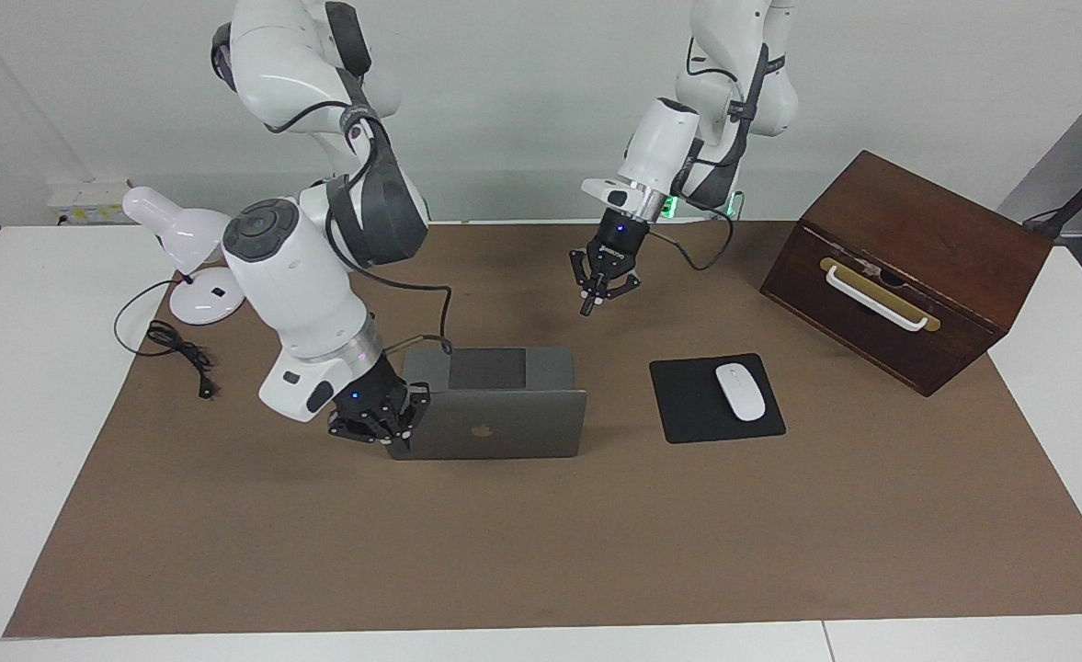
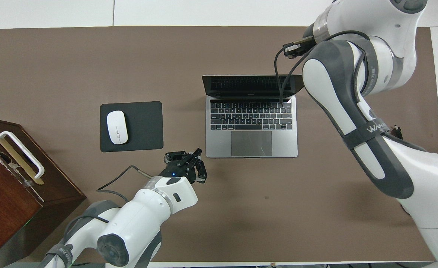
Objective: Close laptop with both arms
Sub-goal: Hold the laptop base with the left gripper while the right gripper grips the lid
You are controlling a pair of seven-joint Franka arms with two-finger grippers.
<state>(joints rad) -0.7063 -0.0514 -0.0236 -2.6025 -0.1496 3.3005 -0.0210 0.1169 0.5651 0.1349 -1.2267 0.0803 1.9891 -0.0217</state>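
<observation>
The silver-grey laptop [image 1: 495, 425] stands open on the brown mat, its lid upright and the apple logo turned away from the robots. Its dark keyboard [image 2: 250, 115] shows in the overhead view. My right gripper [image 1: 384, 425] is high, behind the lid and clear of it, at the right arm's end of the table; in the overhead view it [image 2: 295, 48] shows by the lid's corner. My left gripper [image 1: 596, 299] is shut and empty. It hangs above the mat [image 2: 187, 163] by the laptop's corner nearest the robots, clear of the laptop.
A black mousepad [image 1: 688, 418] with a white mouse [image 1: 741, 393] lies beside the laptop toward the left arm's end. A dark wooden box [image 1: 908, 267] with a white handle stands past it. A white desk lamp [image 1: 182, 244] and its black cord [image 1: 177, 354] are at the right arm's end.
</observation>
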